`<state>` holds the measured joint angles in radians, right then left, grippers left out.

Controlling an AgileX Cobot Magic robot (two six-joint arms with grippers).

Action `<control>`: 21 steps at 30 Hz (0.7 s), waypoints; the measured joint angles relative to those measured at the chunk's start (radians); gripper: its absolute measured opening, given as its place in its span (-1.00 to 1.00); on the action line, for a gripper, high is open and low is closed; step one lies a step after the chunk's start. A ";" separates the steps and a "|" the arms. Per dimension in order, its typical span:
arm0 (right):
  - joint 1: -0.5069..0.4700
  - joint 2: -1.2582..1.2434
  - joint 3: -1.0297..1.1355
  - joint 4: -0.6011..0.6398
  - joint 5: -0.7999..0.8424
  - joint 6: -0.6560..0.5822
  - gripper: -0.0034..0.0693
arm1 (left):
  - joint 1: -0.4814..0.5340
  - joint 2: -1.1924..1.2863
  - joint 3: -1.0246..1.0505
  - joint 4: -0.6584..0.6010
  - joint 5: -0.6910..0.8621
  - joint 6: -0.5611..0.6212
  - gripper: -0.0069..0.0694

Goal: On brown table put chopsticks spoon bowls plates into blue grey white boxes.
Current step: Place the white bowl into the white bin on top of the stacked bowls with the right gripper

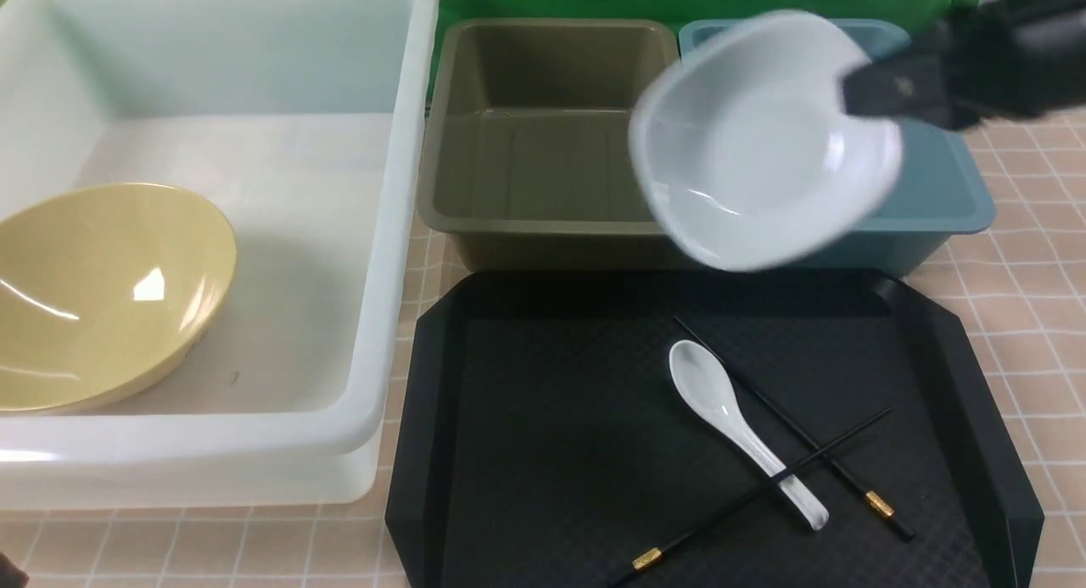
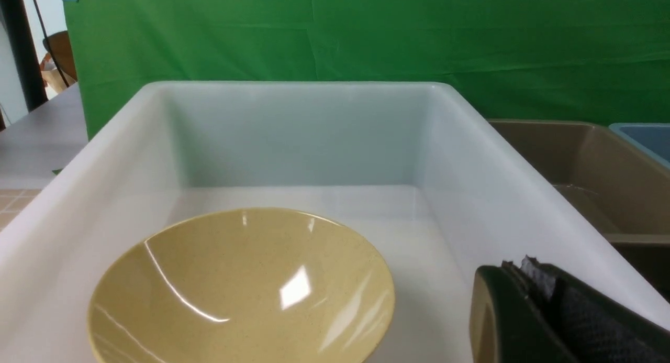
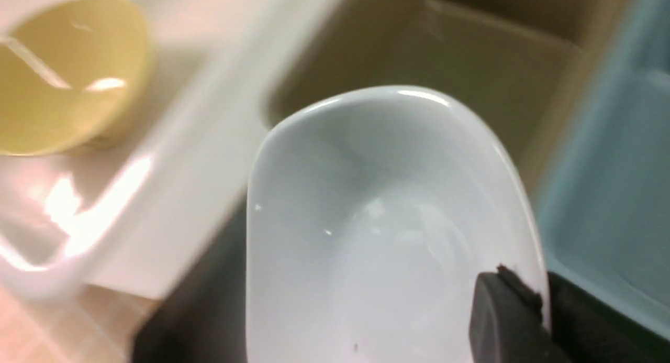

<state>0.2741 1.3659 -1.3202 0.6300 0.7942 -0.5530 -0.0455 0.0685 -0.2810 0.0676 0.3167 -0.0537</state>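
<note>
My right pincer point(image 1: 865, 92), reaching leftward above the table's point(image 1: 1044, 198) far edge, grips the tilted white bowl's point(image 1: 755, 155) rim; left pincer point(image 2: 515, 274) clenched.

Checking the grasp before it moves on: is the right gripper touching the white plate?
Touching. The right wrist view shows the right gripper clamped on the rim of the white plate, with a black pad pressed against its inner face.
</note>
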 joint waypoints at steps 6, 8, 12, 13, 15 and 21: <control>0.239 0.176 -0.166 0.013 -0.077 -0.004 -0.67 | 0.000 0.000 0.000 -0.001 -0.009 0.000 -0.83; 0.314 0.259 -0.235 0.014 -0.099 -0.004 -0.67 | 0.000 0.000 0.000 -0.001 -0.009 0.000 -0.83; 0.404 0.416 -0.365 0.016 -0.111 -0.004 -0.67 | 0.000 0.000 0.000 -0.001 -0.009 0.000 -0.83; 0.414 0.440 -0.392 0.016 -0.112 -0.004 -0.67 | 0.000 0.000 0.000 -0.001 -0.008 0.000 -0.83; 0.438 0.525 -0.460 0.004 -0.130 -0.004 -0.67 | 0.000 0.000 0.000 -0.001 -0.008 0.000 -0.83; 0.444 0.726 -0.612 -0.007 -0.160 0.016 -0.67 | 0.000 0.000 0.000 -0.001 -0.005 0.000 -0.83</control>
<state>0.7178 2.0914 -1.9318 0.6233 0.6341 -0.5373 -0.0455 0.0685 -0.2810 0.0668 0.3113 -0.0537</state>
